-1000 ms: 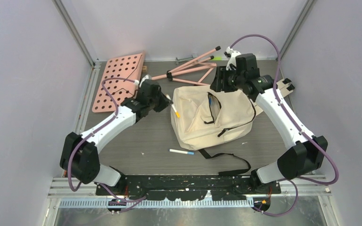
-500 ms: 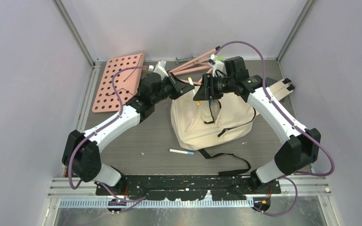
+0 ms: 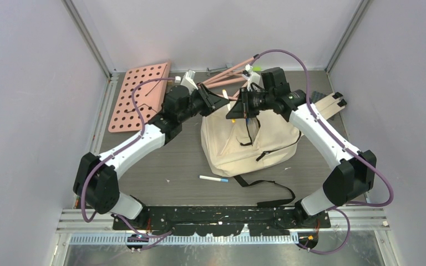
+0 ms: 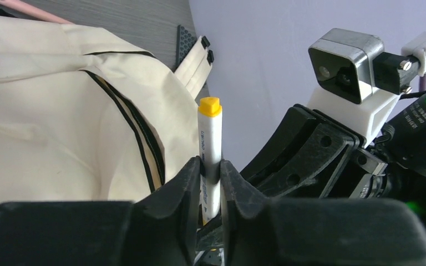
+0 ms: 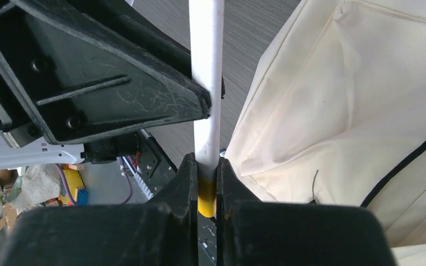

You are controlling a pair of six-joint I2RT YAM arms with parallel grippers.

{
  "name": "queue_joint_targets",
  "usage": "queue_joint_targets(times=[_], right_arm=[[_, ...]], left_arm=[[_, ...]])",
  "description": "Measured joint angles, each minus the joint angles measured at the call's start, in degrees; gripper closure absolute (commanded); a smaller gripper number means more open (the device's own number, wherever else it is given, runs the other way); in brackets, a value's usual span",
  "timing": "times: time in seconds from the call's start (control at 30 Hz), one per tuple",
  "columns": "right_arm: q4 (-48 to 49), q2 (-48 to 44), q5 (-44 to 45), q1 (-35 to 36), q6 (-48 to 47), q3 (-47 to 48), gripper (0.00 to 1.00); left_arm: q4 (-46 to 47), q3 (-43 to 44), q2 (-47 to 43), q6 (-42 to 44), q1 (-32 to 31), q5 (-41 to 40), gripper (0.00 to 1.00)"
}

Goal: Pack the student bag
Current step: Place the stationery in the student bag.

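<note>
At the far left of your table (image 3: 183, 160), a pink pegboard (image 3: 140, 95) lies flat near the back corner. Your left arm reaches past it toward the middle. The left gripper (image 3: 222, 102) has its fingers (image 4: 186, 183) pressed onto the white barrel of a marker (image 4: 209, 145), with the yellow cap pointing away from the wrist.

Nose to nose with it is your right gripper (image 3: 232, 111). In its own wrist view, the fingers (image 5: 187, 188) are squeezed together on the yellow end of that same marker. The white barrel runs on past the left gripper's black finger. Both tools pinch the one marker, held in the air over the back left corner of the bag (image 3: 244, 143). From the left wrist view, though, the cap shows bare against the wall with the right gripper close behind it, so that view does not confirm the right-hand grip.

The bag — cream cloth with black zips — lies slumped on the table, a little right of centre, below and in front of the two grippers. Its front zip gapes open, and something blue-tipped (image 3: 247, 118) shows in the opening. Behind the bag, pink tripod legs (image 3: 227, 79) lie along the back edge. Just off the bag's near edge lies a loose marker (image 3: 213, 179) with a blue cap, and to its right a black strap (image 3: 269, 194) trails toward the arm bases.
</note>
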Motion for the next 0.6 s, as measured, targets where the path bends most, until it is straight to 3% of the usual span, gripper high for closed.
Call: queue_joint_targets(times=[0.1, 0.23, 0.47, 0.6], right_arm=[[-0.04, 0.0, 2.03, 0.13, 0.46, -0.04, 0.99], [-2.01, 0.0, 7.19, -1.09, 1.22, -0.04, 0.99], [-10.82, 1.07, 16.57, -5.18, 1.27, -0.02, 0.99], [-15.93, 4.17, 19.71, -5.86, 0.98, -0.02, 0.99]], left_arm=[[-0.22, 0.0, 0.24, 1.95, -0.04, 0.59, 0.48], [-3.3, 1.18, 0.68, 6.88, -0.2, 1.64, 0.4], [-9.9, 3.74, 3.08, 20.09, -0.22, 5.46, 0.4], [-15.19, 4.44, 5.99, 26.75, -0.81, 8.11, 0.48]])
